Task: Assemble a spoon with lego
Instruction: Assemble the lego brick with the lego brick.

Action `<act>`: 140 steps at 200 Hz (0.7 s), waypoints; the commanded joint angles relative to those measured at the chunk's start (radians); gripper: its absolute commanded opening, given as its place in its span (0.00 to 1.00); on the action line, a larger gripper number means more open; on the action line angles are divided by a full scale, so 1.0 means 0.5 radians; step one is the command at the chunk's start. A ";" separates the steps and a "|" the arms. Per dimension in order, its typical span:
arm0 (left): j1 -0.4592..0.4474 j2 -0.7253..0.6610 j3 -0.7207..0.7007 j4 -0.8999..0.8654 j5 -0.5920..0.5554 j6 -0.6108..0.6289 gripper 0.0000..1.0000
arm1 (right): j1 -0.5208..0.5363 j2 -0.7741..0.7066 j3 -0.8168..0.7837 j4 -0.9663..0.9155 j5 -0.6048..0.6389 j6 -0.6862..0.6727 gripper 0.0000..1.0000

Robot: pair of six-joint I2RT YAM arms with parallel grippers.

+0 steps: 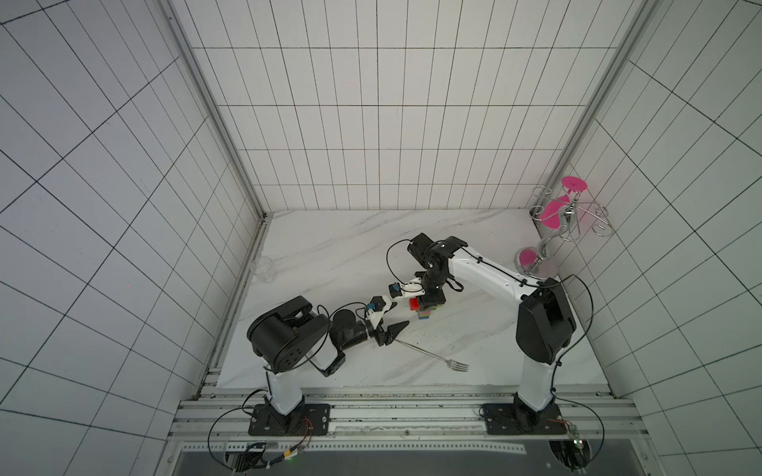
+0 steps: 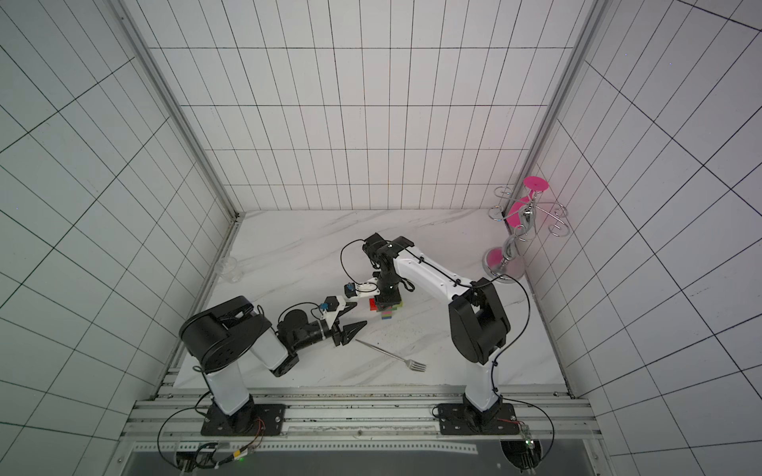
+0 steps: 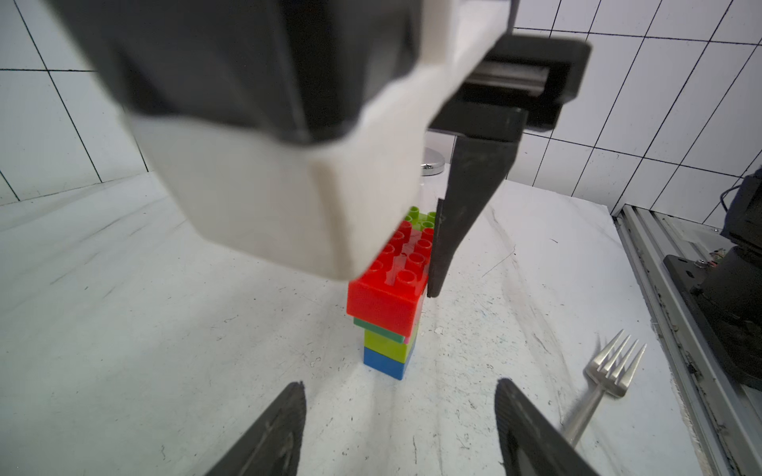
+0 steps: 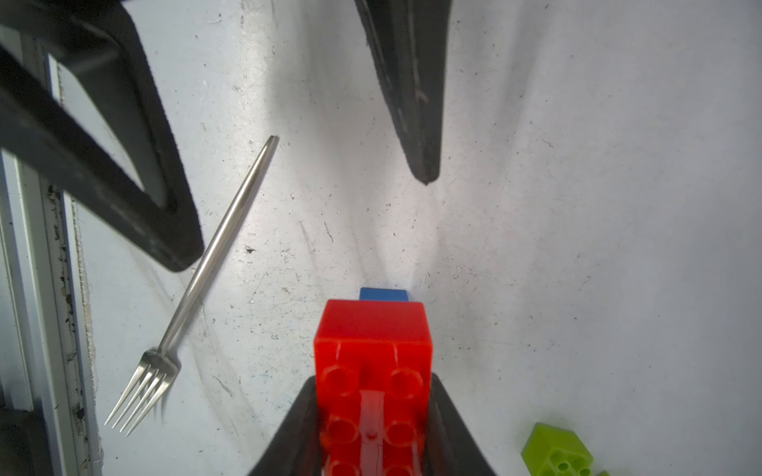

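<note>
Atop the upright spoon (image 3: pixel 387 344), right claw (image 4: pixel 373 412) tight around the red brick (image 4: pixel 373 329); left claw (image 3: pixel 400 383) agape nearby.

White tiled walls (image 1: pixel 396 123) close me in on three sides. My worktop (image 1: pixel 330 239) is pale marble, evenly lit.

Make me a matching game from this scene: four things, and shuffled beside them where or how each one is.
1 red brick
2 blue brick
3 fork
4 left fingers

A lying flat on the table
B apart, holding nothing
C clamped between the right fingers
D bottom of the stack

Pairs: 1-C, 2-D, 3-A, 4-B
</note>
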 commanded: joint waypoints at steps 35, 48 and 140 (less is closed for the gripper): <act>-0.038 -0.075 -0.054 0.023 -0.044 -0.018 0.71 | 0.016 0.075 0.073 -0.053 0.050 0.045 0.08; -0.040 -0.072 -0.054 0.023 -0.052 -0.015 0.71 | 0.016 0.079 0.062 -0.041 0.050 0.048 0.08; -0.089 -0.114 -0.072 0.023 -0.085 -0.018 0.71 | 0.017 0.123 -0.053 -0.028 0.119 0.067 0.07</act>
